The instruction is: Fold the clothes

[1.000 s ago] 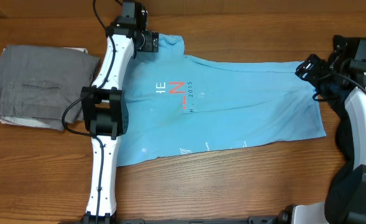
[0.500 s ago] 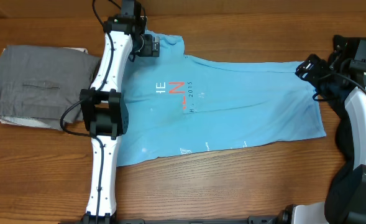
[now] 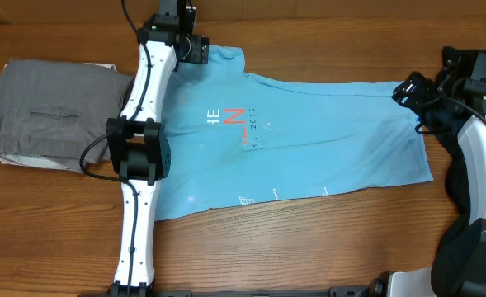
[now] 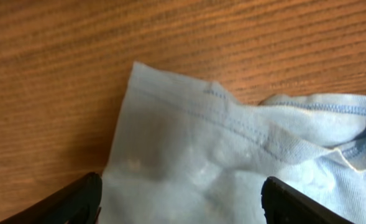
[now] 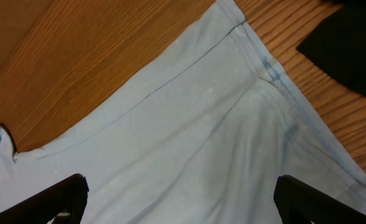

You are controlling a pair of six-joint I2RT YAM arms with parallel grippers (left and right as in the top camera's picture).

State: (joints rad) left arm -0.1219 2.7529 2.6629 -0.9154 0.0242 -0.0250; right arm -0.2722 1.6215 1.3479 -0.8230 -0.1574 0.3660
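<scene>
Logged shirt [image 3: 309, 140] folded in half lengthwise across the middle of the table [image 3: 309, 260], lying sideways, sleeve end toward the far-left corner, hem toward the right edge. Noted small white-and-orange lettering [image 3: 234, 120] face up.

Found left fingers [image 3: 200, 49] parted wide over the sleeve corner [image 4: 170, 118] near the far edge, nothing between them. Cannot tell whether touching cloth. Found right fingers [image 3: 409, 87] likewise spread and empty, poised above the hem corner [image 5: 248, 37] toward the far-right corner. Judged both set at the far corners, the near edge already brought to that long edge for a first fold. Already folded in half lengthwise, by the look of it.

Saw folded grey garment [image 3: 53, 115] at the left edge, beyond the left arm [image 3: 139, 148]. Could not read the lettering in full. Could not identify the black shape [image 5: 350, 56] cut off at the right wrist view's corner. Lost part of the shirt's left side beneath the left arm.
</scene>
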